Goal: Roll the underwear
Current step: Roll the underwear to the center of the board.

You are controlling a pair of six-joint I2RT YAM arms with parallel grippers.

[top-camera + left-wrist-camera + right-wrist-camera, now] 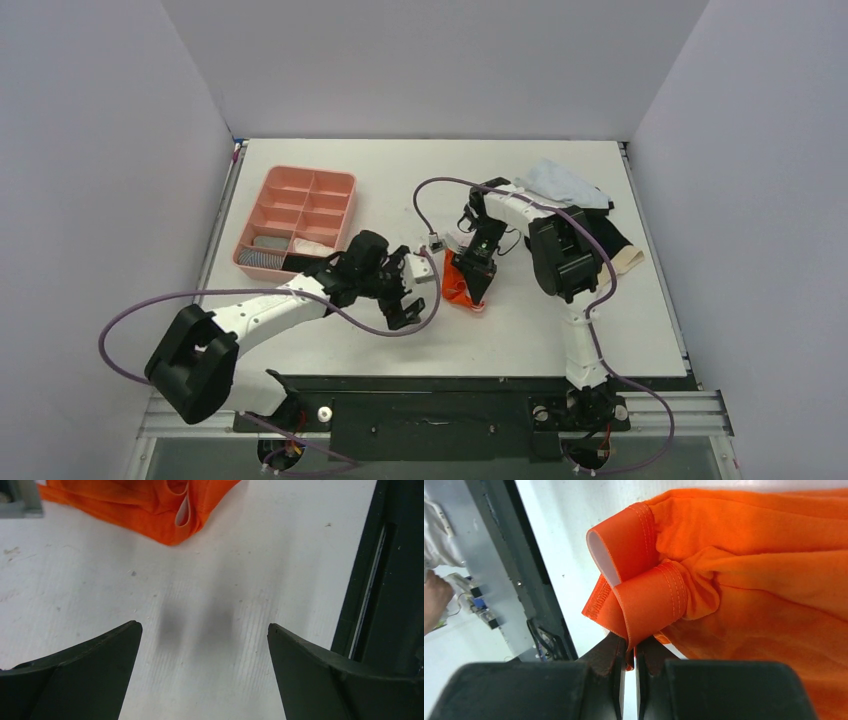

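The orange underwear [458, 284] lies bunched near the table's middle; its folded waistband [649, 592] fills the right wrist view. My right gripper [478, 291] [630, 647] is shut on that waistband's edge, with cloth pinched between the fingertips. My left gripper [408, 292] [204, 630] hovers just left of the garment, jaws wide open over bare table, with the orange cloth [150, 505] ahead of it. The black underwear with a beige waistband [622, 250] lies at the right, partly hidden behind the right arm.
A pink compartment tray [298, 217] holding a few folded cloths stands at the back left. A pale blue cloth [565, 185] lies at the back right. The table's dark front rail [380, 575] runs close to the left gripper.
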